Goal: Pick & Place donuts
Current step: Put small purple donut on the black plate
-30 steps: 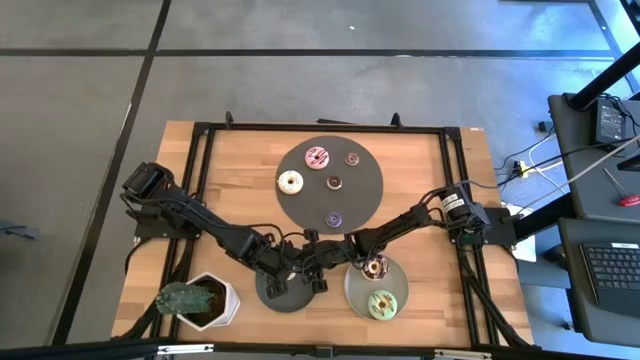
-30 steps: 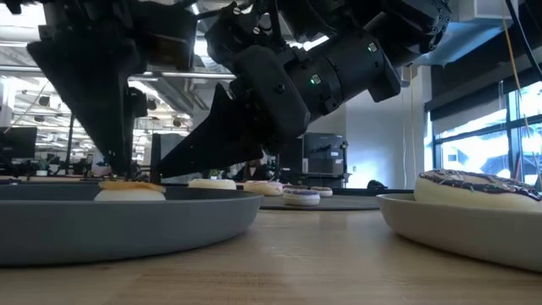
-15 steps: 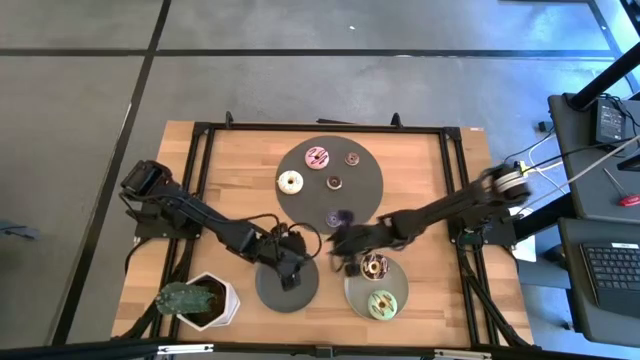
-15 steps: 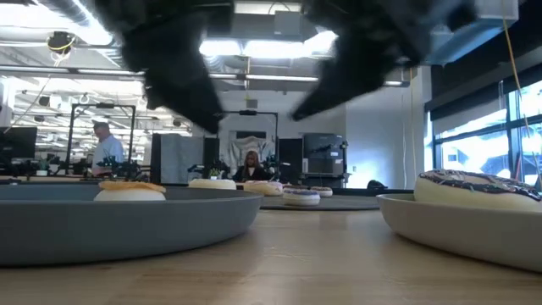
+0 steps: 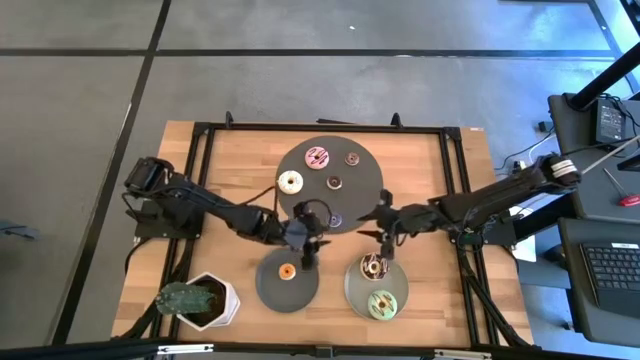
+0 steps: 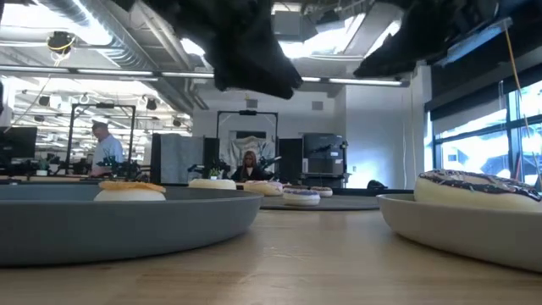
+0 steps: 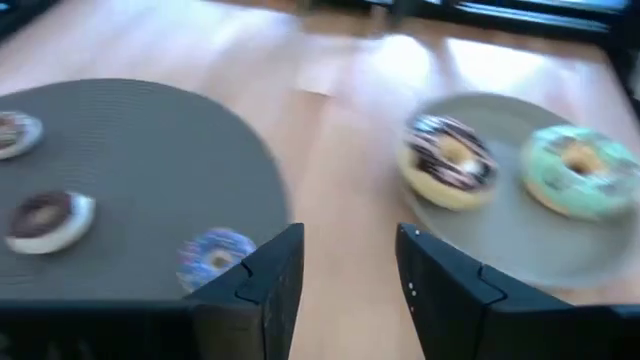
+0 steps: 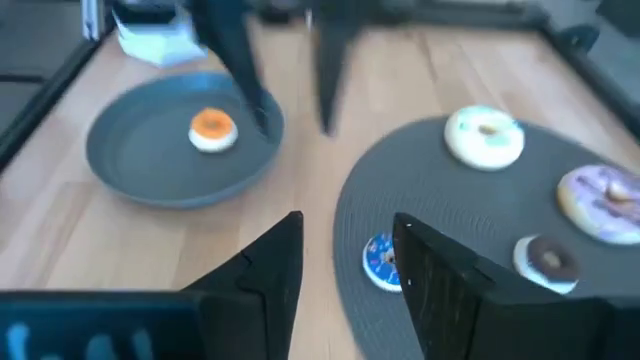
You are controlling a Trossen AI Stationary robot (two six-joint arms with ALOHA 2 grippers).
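High view, left claw (image 5: 308,243) released (empty) over mat edge, right claw (image 5: 386,236) released above chocolate-sprinkled donut (image 5: 375,266)

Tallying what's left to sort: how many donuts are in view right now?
7. Pink, white, two brown minis and purple on the dark mat; orange on the dark plate; chocolate-sprinkled and green on the light plate.

orange donut (image 6: 129,189) on the dark plate (image 6: 127,222), chocolate-sprinkled donut (image 6: 474,187) opposite.
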